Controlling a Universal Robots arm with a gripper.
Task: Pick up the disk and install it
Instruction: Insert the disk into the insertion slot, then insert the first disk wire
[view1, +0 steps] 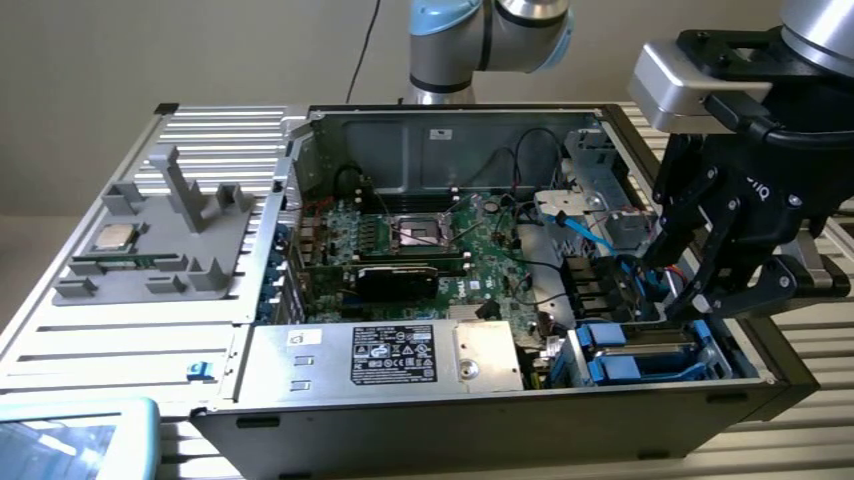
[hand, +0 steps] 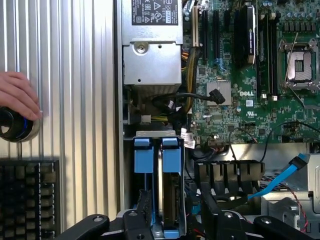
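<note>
Disk (hand: 169, 195): standing edgewise in drive bay (view1: 731, 352), exterior view's lower right; gripper (hand: 172, 227) hovering directly above, fingers (hand: 137, 220) spread, straddling it.

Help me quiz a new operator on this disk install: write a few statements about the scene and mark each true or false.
1. The disk, in its blue carrier, sits slotted inside the case. True.
2. The CPU chip lies on the motherboard. False: it lies on the grey tray outside the case, at the exterior view's left.
3. A hand rests on a round knob near a keyboard. True.
4. The gripper hangs over the grey tray. False: it hangs over the disk's corner of the case, at the exterior view's right.
5. A blue cable lies inside the case. True.
</note>
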